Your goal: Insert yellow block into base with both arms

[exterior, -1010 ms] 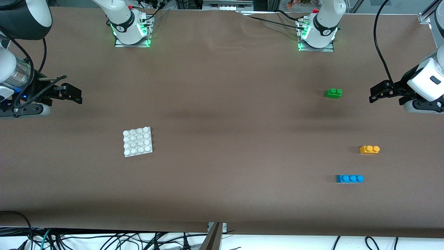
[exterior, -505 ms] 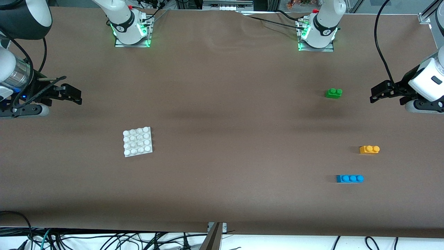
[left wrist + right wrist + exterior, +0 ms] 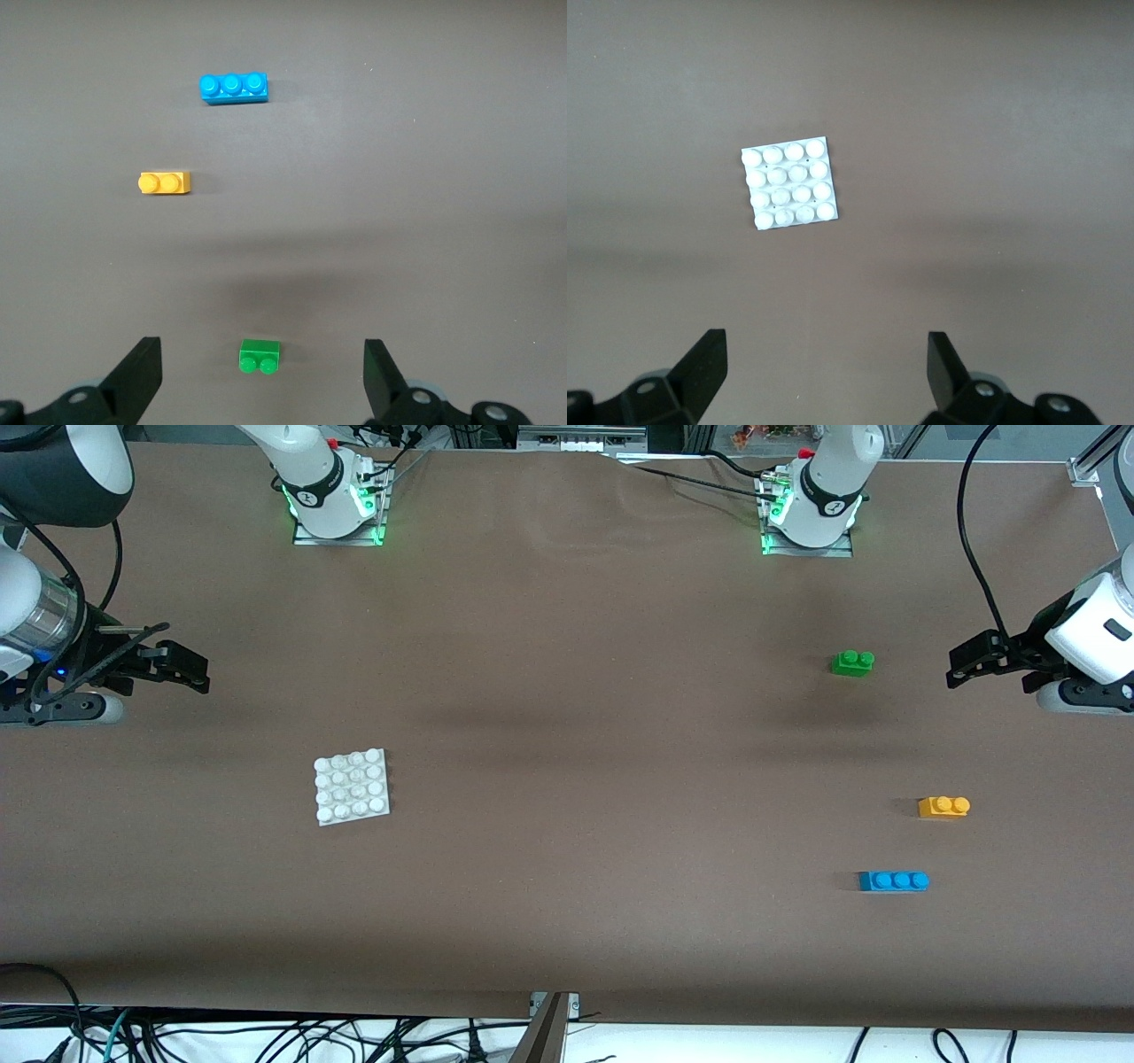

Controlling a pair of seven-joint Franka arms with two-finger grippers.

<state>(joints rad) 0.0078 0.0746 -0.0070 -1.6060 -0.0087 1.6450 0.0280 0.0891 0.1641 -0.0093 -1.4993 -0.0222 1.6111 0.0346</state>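
The yellow block (image 3: 943,807) sits on the bench (image 3: 567,717) toward the left arm's end; the base (image 3: 352,786) lies flat well apart from it, toward the right arm's end. A green brick (image 3: 852,662) sits farther from the front camera than the yellow block; a blue brick (image 3: 893,880) sits nearer.

The left pincer (image 3: 966,662) hangs in the air over the bench near the green brick; its two fingers are spread wide and it holds nothing. The right pincer (image 3: 182,669) hangs over its own end of the bench, up above the base; its fingers are spread wide too and it holds nothing.

I think the job has not really started; the first step is to pick up the yellow block. To do it well, the left pincer should go over the yellow one, not the green one it sits closer to; it should come straight down, with one finger on each long side, and squeeze the flat sides and not the bumps; the right pincer could hold the base so it does not slide.

The bench has a plain brown cover with soft wrinkles; black wires hang by the edge nearest the front camera; green lights glow at the foot of each arm.
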